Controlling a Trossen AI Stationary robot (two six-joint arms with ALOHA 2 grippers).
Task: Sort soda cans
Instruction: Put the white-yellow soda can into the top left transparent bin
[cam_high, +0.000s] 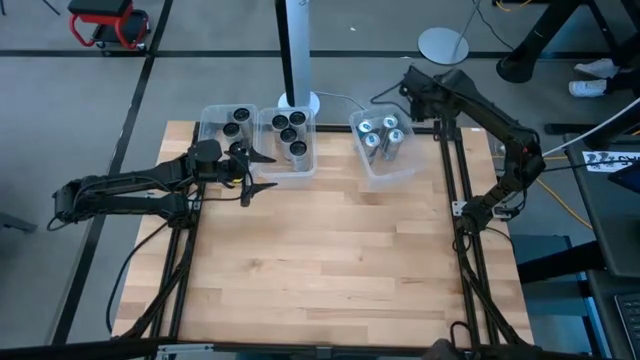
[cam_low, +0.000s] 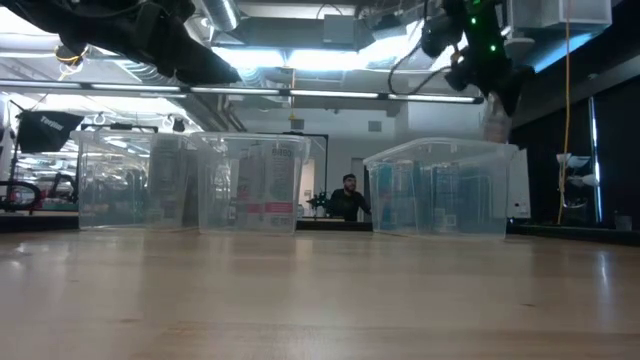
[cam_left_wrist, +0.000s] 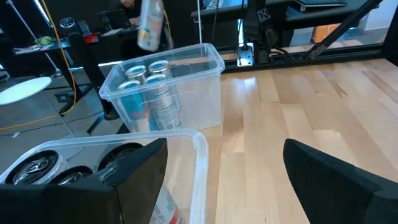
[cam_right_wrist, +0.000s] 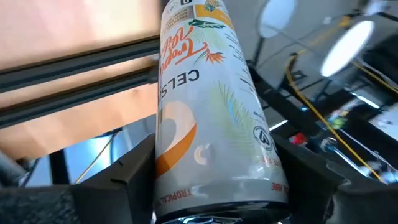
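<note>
Three clear bins stand in a row at the table's far edge. The left bin (cam_high: 228, 125) and middle bin (cam_high: 290, 140) hold dark cans (cam_high: 290, 135) standing on end. The right bin (cam_high: 385, 145) holds silver cans (cam_left_wrist: 149, 93). My right gripper (cam_right_wrist: 217, 180) is raised beyond the right bin's far side (cam_high: 412, 85) and is shut on a white can with orange print (cam_right_wrist: 211, 112). The same can also shows in the left wrist view (cam_left_wrist: 151, 25). My left gripper (cam_high: 262, 172) hangs open at the middle bin's near-left corner, holding nothing (cam_left_wrist: 239, 186). My right gripper pinches the white can between its two fingers (cam_right_wrist: 134, 174), one on each side of its wall (cam_right_wrist: 186, 168) at the end nearest the wrist. The fingers come from above and lie along the can. The can is lifted clear and hangs nearly upright, slightly tilted (cam_left_wrist: 151, 25).
Bare wooden table (cam_high: 330, 260) stretches from the bins to the near edge. A white post on a round base (cam_high: 297, 100) stands behind the middle bin. Black frame rails (cam_high: 455, 200) run along the table's sides. A person (cam_low: 348, 195) sits in the room far behind.
</note>
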